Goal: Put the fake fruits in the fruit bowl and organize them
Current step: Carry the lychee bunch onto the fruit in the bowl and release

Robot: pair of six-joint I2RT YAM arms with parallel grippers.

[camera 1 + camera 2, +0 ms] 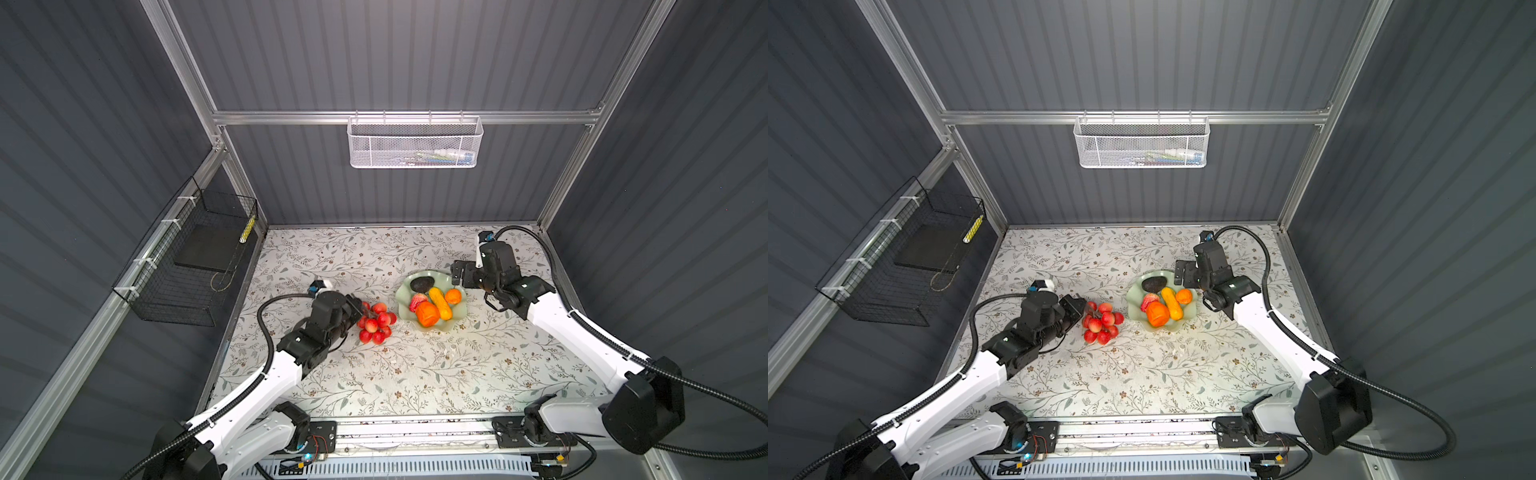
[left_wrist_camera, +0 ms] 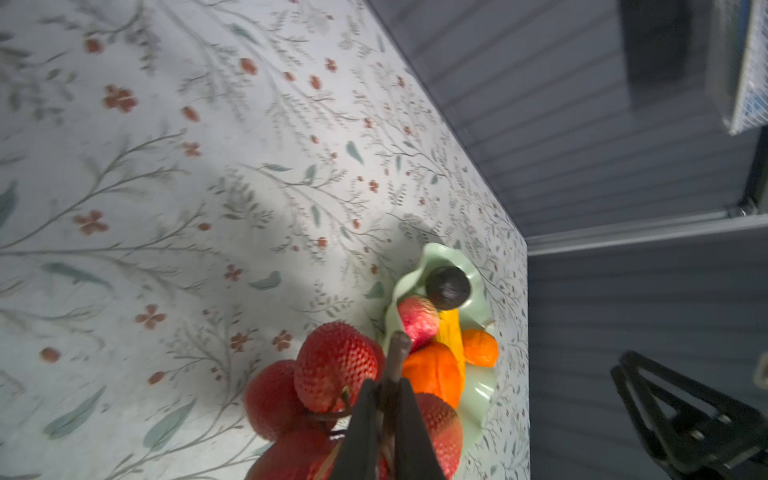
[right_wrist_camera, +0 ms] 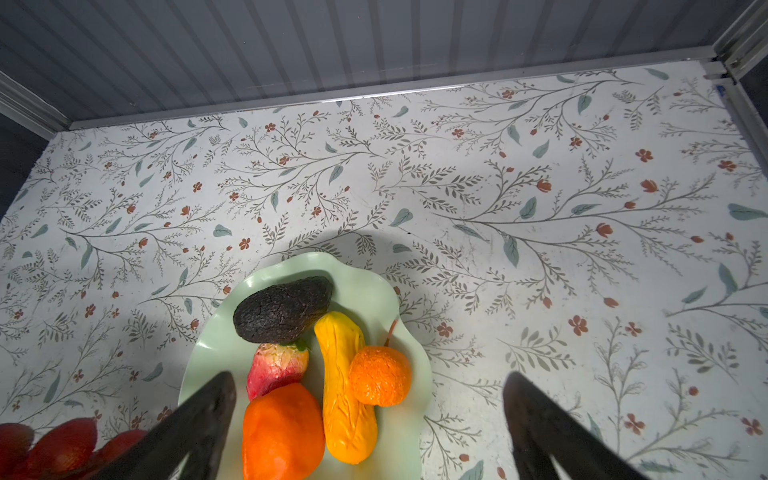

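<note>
**A:** Where is the bunch of red plastic berries on its brown stem (image 1: pixel 377 325)?

**B:** In the air above the flower-patterned tabletop (image 1: pixel 415 374), just beside the pale mint-green glossy bowl with the wavy rim (image 1: pixel 402 300), on the side toward the tabletop's left edge. The left gripper (image 2: pixel 384 392) is clamped on the stem (the berries are lifted clear).

**A:** Which way is the bowl?

**B:** Straight ahead of those closed jaws, roughly along the stem's long axis, though the right arm is nearer. The right gripper (image 1: pixel 456 274) hangs spread wide and empty at the bowl's opposite side. I judge a short carry over the rim.
</note>
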